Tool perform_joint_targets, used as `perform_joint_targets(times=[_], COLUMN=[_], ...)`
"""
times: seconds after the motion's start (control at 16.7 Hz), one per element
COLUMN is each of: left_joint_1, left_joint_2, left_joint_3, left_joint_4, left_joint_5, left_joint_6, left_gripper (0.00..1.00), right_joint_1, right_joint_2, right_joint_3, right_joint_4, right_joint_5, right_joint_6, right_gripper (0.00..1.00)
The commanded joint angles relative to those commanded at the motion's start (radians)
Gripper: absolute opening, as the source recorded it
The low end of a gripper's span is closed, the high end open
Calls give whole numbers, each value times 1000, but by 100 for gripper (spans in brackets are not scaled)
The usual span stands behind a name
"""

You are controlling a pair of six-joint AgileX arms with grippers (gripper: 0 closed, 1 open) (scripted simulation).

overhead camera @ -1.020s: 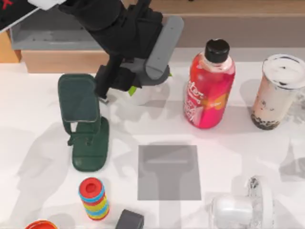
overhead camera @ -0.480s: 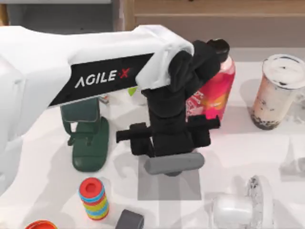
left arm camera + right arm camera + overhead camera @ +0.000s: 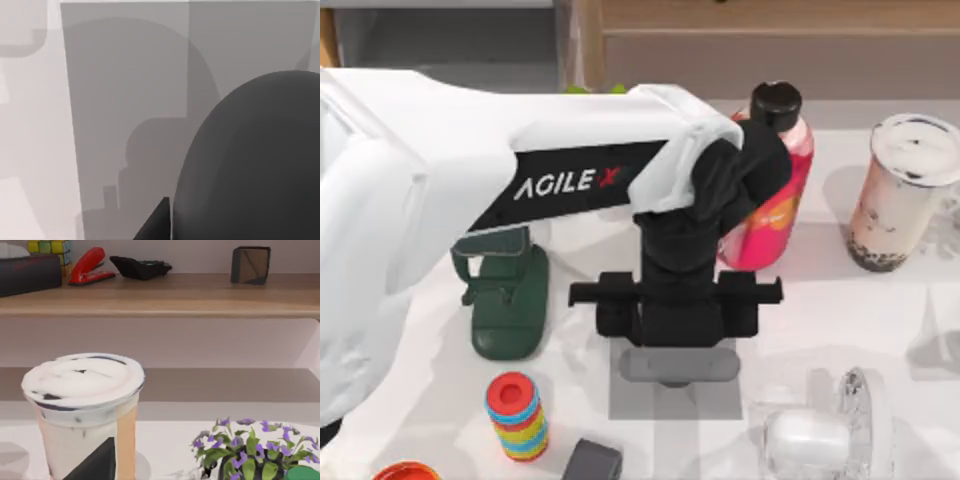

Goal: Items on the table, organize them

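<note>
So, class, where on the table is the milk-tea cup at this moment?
In the top view the milk-tea cup stands upright at the table's far right, just right of the red bottle.

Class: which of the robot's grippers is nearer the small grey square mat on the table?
Left. The left gripper hangs directly over the grey mat, holding the dark grey mouse. The right gripper is off by the milk-tea cup at the table's far right.
</note>
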Motion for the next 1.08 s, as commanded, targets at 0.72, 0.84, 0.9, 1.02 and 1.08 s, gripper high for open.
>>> perform_joint_targets(times=[0.72,0.84,0.9,1.02,1.08], left_joint_1=[-5,-5,-5,-5,-5], left_joint_2=[16,16,16,16,16], left_joint_3=[-21,-21,-21,-21,-21], left_joint_4=[35,35,35,35,35], left_joint_5=[-2,-2,-2,-2,-2], left_joint_6=[0,0,0,0,0], left_gripper=[23,38,45,60,68], right_joint_1=[0,0,0,0,0], right_joint_2=[0,0,0,0,0], right_joint_3=[0,0,0,0,0], right_joint_4=[0,0,0,0,0], right_joint_5=[0,0,0,0,0], right_joint_6=[0,0,0,0,0], right_gripper=[100,100,100,100,100])
